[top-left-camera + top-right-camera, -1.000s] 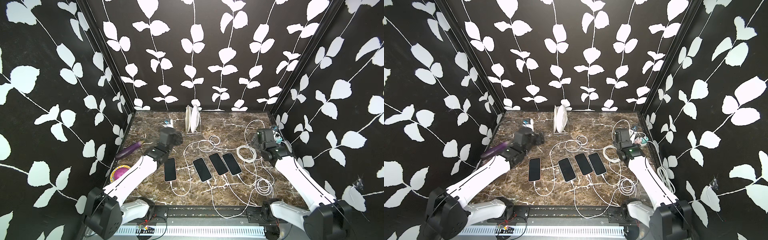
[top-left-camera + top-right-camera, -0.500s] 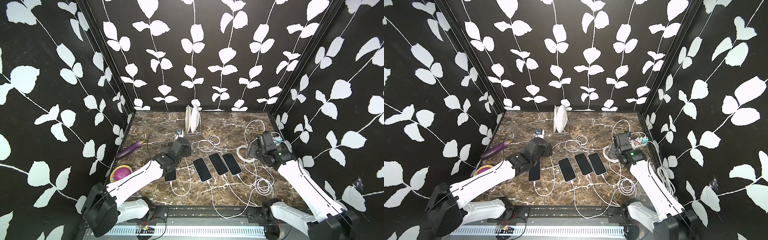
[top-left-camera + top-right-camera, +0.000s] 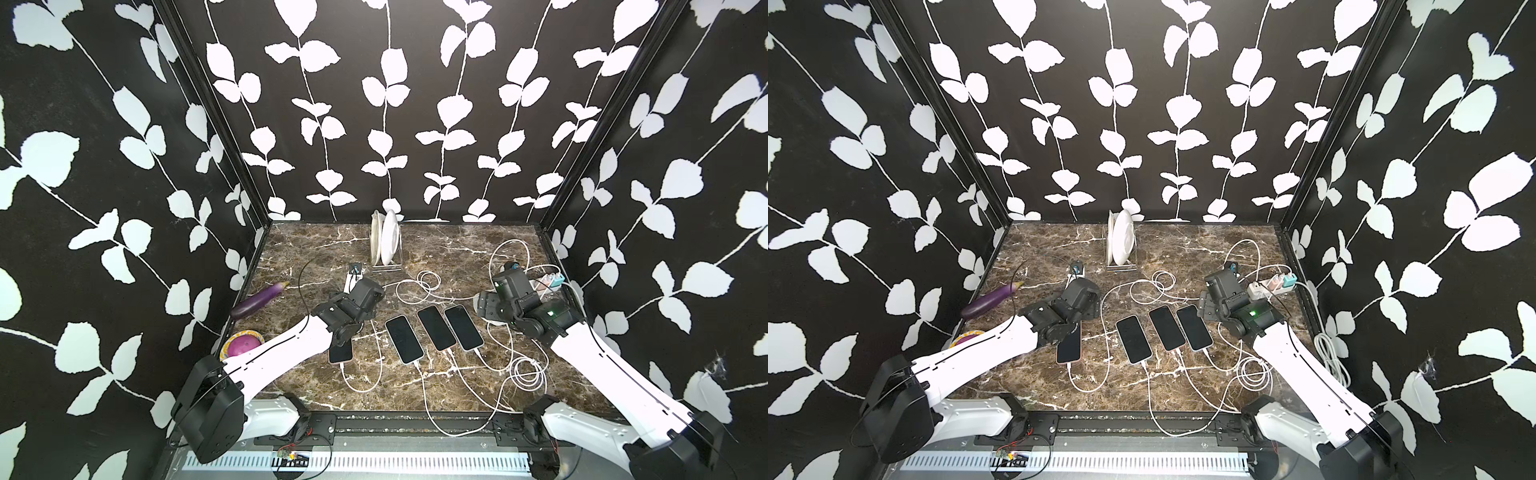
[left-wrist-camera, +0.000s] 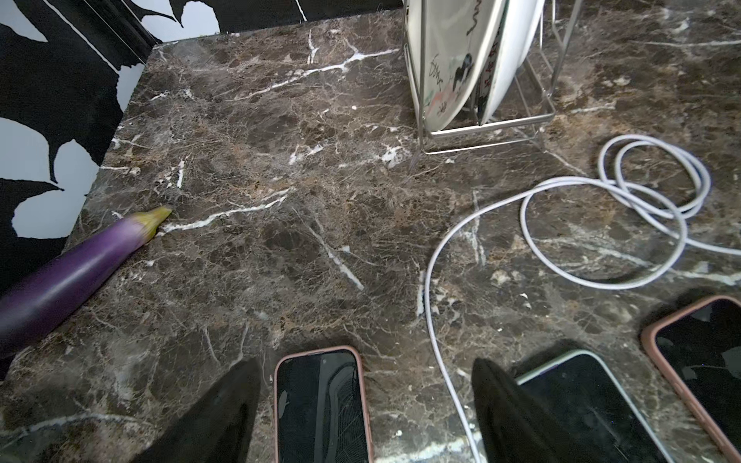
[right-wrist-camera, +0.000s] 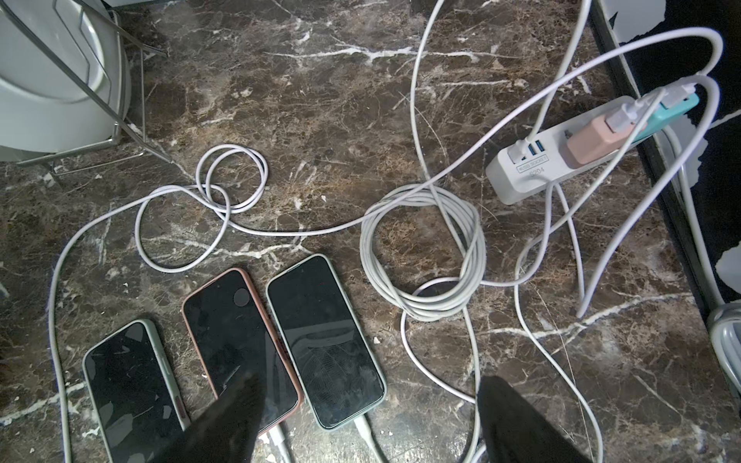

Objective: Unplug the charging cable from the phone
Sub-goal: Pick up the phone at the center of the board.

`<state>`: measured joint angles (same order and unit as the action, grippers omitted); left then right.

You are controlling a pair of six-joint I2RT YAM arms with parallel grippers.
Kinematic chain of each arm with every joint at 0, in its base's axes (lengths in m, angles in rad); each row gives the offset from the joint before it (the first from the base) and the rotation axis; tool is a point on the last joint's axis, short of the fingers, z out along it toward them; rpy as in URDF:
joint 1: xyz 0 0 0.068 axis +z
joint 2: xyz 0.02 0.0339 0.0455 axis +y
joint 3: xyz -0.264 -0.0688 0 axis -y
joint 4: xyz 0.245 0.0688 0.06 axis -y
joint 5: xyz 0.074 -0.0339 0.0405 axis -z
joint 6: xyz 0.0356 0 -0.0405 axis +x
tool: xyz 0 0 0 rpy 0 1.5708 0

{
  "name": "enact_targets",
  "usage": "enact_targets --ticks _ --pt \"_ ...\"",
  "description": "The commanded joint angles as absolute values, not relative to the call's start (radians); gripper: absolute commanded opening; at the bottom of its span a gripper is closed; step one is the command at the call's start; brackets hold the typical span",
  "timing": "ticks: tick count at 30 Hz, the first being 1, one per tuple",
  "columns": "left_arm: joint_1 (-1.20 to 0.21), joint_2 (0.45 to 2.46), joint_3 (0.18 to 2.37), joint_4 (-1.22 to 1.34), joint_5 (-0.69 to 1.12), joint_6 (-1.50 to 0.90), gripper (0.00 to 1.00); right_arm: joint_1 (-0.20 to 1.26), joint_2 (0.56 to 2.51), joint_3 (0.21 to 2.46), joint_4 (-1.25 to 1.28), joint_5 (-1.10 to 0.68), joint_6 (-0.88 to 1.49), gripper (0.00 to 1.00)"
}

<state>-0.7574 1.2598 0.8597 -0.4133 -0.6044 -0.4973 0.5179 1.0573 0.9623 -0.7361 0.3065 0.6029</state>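
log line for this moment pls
left gripper: open above leftmost phone | right gripper: open, empty | charging cable: plugged in

Both white arms reach forward from their bases at the front of the rig. The left arm (image 3: 282, 353) stretches diagonally toward the middle, black wrist tipped downward. The left gripper (image 4: 363, 366) has its dark fingers (image 4: 216, 417) spread wide and is empty. The right arm (image 3: 602, 357) angles inward, wrist also pitched down. The right gripper (image 5: 367, 383) is likewise spread wide and empty.
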Motion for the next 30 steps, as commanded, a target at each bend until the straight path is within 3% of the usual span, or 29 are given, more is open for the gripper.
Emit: enact_targets --ticks 1,9,16,30 --pt "-0.755 1.242 0.883 -0.438 -0.618 -0.515 0.85 0.525 1.046 0.967 -0.746 0.348 0.618 0.86" --pt "-0.755 1.229 0.888 -0.387 -0.541 -0.510 0.85 0.522 0.946 0.894 -0.742 0.548 0.662 0.88" --pt "-0.756 1.222 0.872 -0.431 -0.582 -0.522 0.86 0.424 0.960 0.889 -0.673 0.201 0.578 0.82" --pt "-0.756 1.253 0.787 -0.636 -0.614 -0.675 0.93 0.518 1.159 0.931 -0.647 0.111 0.559 0.79"
